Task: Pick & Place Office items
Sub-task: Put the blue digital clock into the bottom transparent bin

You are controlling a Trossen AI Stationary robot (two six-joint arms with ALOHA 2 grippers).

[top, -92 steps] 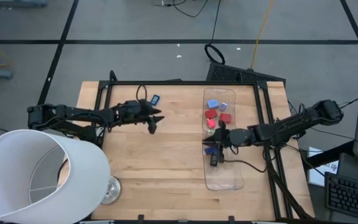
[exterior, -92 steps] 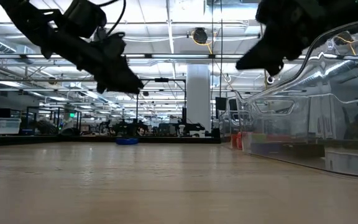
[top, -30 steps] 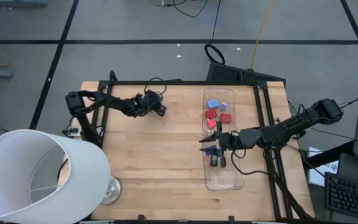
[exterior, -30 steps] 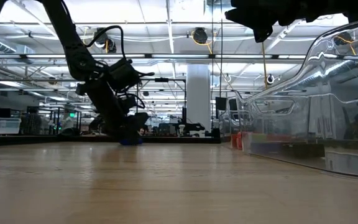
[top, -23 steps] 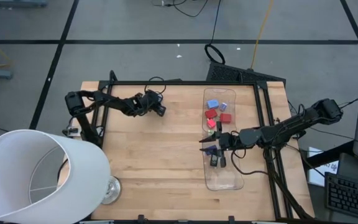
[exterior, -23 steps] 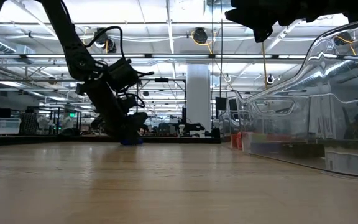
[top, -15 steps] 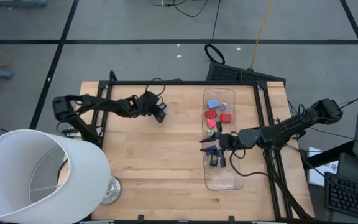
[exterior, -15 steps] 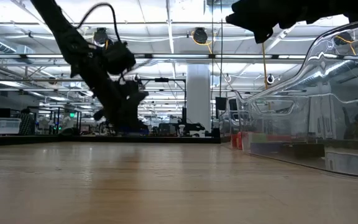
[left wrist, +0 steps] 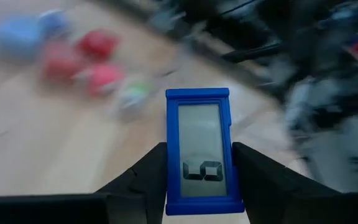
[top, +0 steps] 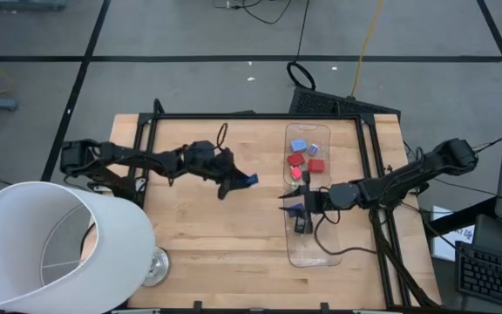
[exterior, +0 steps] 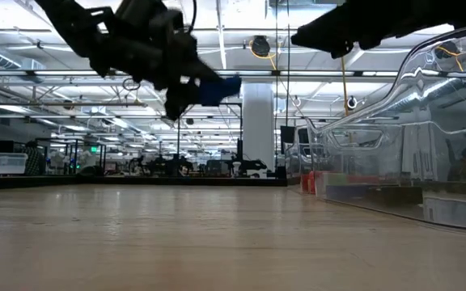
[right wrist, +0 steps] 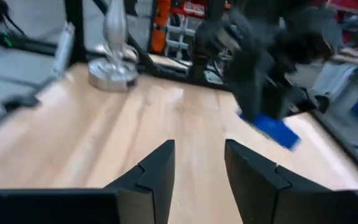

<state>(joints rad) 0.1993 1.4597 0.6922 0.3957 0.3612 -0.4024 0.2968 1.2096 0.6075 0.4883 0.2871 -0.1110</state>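
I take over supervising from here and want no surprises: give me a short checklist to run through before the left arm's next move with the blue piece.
1. Left tool grips the blue rectangular piece with the grey screen on both sides: ok.
2. The piece is lifted off the wooden table: ok, the low view shows it well above the surface.
3. The clear plastic tray has free room: ok, its near end is bare.
4. Right tool is out of the drop path: not ok, it hangs open over the tray's left edge.
5. The big white lampshade is away from the route: ok, it stands at the table's near-left corner.
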